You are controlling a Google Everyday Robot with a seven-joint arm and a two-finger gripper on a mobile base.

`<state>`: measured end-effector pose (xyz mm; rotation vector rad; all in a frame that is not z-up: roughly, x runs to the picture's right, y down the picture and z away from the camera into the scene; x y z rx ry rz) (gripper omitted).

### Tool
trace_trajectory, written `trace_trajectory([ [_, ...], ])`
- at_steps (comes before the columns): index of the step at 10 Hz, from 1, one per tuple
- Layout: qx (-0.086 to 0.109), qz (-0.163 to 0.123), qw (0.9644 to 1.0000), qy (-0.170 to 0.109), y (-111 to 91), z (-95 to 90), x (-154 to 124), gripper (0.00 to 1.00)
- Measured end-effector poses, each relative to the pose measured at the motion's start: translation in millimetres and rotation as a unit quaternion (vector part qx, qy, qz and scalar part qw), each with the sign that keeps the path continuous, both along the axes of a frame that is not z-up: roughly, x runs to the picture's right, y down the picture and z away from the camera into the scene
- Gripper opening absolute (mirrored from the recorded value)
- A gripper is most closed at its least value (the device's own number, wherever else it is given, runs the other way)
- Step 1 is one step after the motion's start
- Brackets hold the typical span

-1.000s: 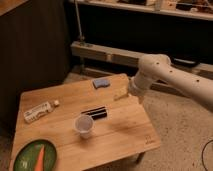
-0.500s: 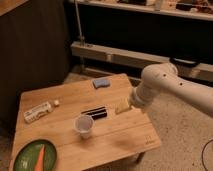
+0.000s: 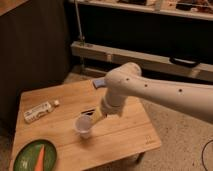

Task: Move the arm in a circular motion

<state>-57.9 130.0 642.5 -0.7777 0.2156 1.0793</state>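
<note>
The cream-white arm (image 3: 160, 92) reaches in from the right edge over the wooden table (image 3: 125, 135). Its rounded elbow joint sits above the table's middle. From there the narrow yellowish gripper (image 3: 96, 119) points down and to the left. Its tip hangs just right of a translucent plastic cup (image 3: 83, 126) standing near the table's middle.
A white bottle with a white cap lies at the table's left. A green plate (image 3: 34, 156) holding a carrot sits at the front left corner. A blue object (image 3: 98, 83) lies at the far edge, partly behind the arm. A metal shelf rail runs behind.
The arm has swung left and toward the front of the table. Its gripper tip went from the table's right-middle to right beside the cup.
</note>
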Motion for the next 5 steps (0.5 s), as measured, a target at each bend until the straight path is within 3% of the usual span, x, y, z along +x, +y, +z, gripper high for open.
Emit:
trace_trajectory([
  [2, 0.005, -0.043, 0.9989, -0.017, -9, -2.8, -53, 0.80],
  [3, 0.017, -0.059, 0.9979, -0.022, -24, -4.3, -83, 0.80],
  [5, 0.033, -0.065, 0.9973, -0.014, -53, -0.3, -108, 0.80],
])
